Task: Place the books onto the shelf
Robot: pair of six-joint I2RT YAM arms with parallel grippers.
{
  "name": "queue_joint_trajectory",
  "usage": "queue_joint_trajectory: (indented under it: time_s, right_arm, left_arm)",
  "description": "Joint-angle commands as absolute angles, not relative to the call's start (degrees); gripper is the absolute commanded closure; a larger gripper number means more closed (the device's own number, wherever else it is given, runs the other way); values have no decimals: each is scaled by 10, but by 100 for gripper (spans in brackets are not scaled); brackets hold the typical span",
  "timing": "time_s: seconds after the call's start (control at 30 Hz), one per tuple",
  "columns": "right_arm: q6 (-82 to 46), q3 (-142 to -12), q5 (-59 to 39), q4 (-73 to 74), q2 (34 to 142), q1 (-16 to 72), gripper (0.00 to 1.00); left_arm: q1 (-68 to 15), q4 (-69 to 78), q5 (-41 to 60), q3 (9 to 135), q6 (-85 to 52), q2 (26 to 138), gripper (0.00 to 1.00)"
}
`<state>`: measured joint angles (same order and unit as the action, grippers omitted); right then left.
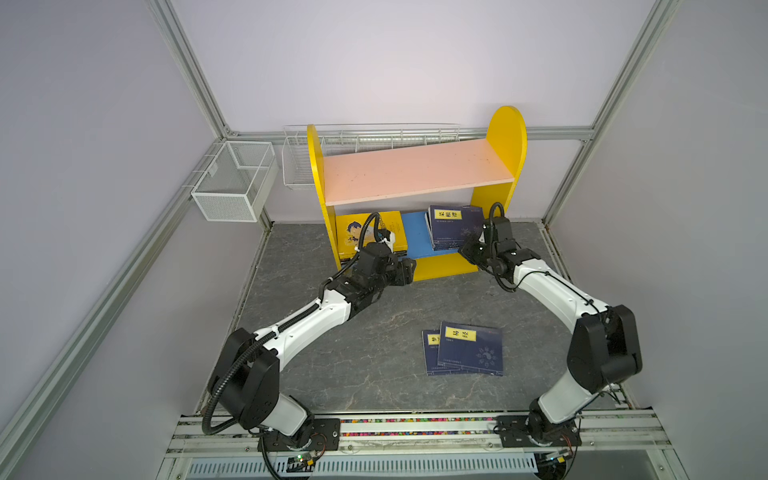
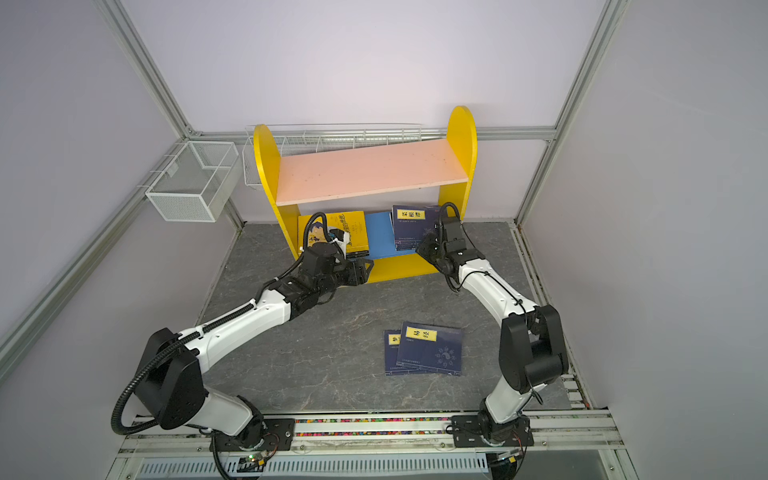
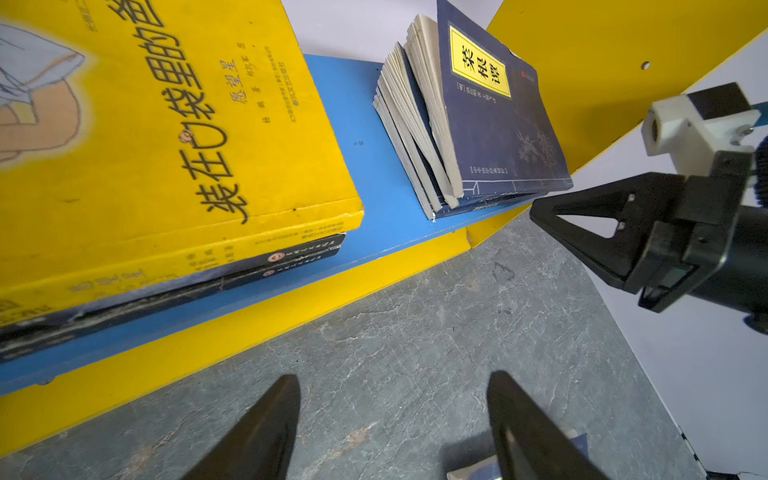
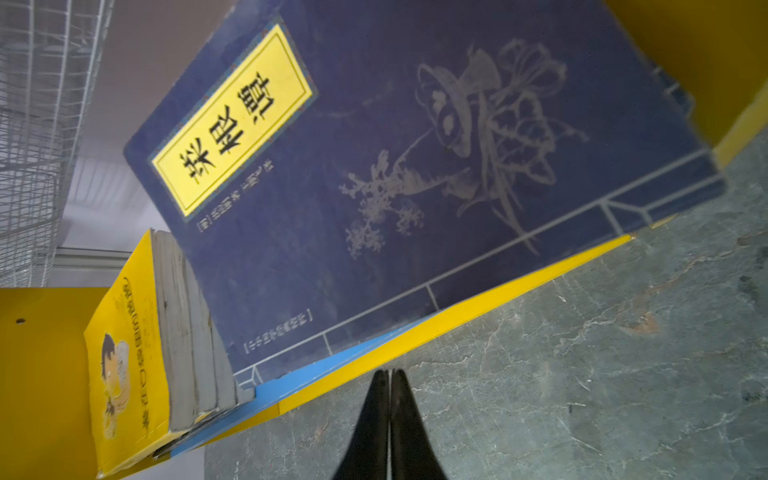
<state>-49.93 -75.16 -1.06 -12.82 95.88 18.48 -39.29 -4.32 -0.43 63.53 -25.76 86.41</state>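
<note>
The left fingers [image 3: 257, 432] are held wide apart with nothing between them. The right fingers [image 4: 374, 419] are pressed shut on nothing. Yellow books [image 1: 351, 235] and dark blue books [image 1: 453, 228] are kept on the blue board [image 1: 415, 237] of the shelf [image 1: 415, 170]. Two other books [image 1: 471, 349] are left on the counter [image 1: 353, 340].
</note>
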Motion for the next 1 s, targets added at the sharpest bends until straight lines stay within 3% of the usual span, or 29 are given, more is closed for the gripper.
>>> queue_joint_trajectory:
  time_s: [0.0,0.73,0.97]
  right_arm:
    - [-517,-766,10,-138,973,184,91]
    - [-534,-777,59,-106,981,180,88]
    - [-512,-740,49,-145,937,177,80]
  left_arm:
    - [-395,-33,-14,636,-246,864,28]
    - [-395,-48,-2,640,-225,871,28]
    - [-395,-58,24,650,-208,895,28]
